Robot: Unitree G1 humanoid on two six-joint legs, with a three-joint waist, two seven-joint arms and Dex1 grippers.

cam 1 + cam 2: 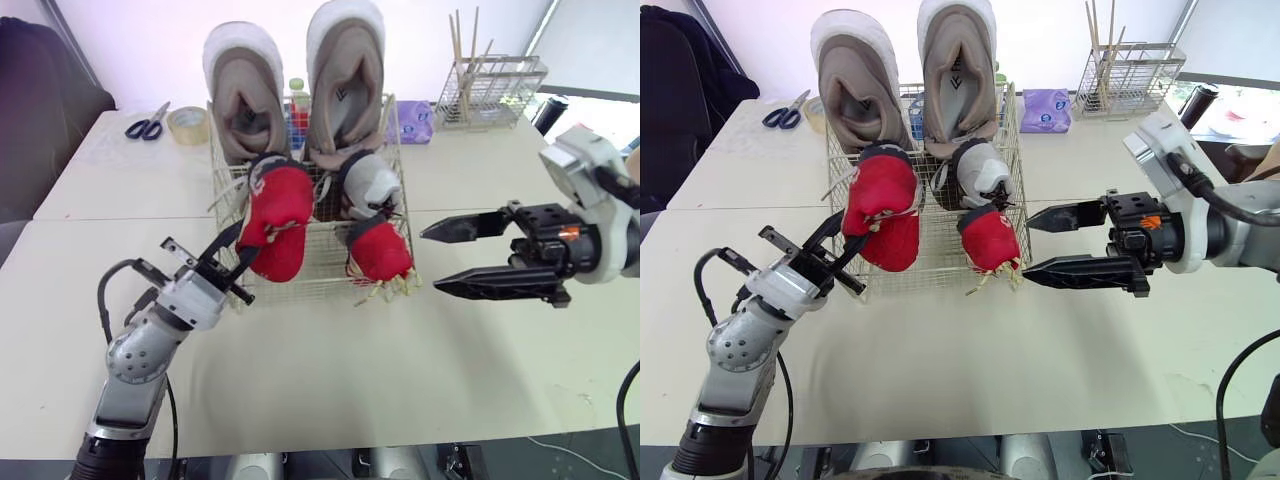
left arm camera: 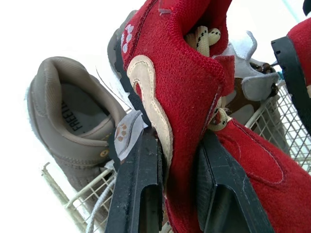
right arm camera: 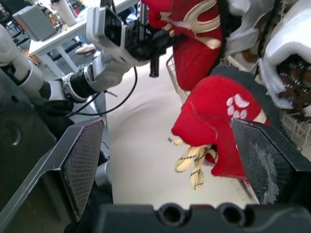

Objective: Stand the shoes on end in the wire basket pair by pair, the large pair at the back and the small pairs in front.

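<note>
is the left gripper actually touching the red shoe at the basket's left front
Touching. The left wrist view shows the left gripper with its two black fingers pressed against either side of the red shoe, with no gap between them.

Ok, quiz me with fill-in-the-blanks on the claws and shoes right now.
The left claw grips a small felt shoe coloured ____.
The right claw hangs ____, holding nothing.
The two large beige shoes stand at the ____ of the white wire basket.
The blue-handled scissors lie on the cream table on the robot's ____ side of the basket.
Missing words: red; open; back; left.
</note>
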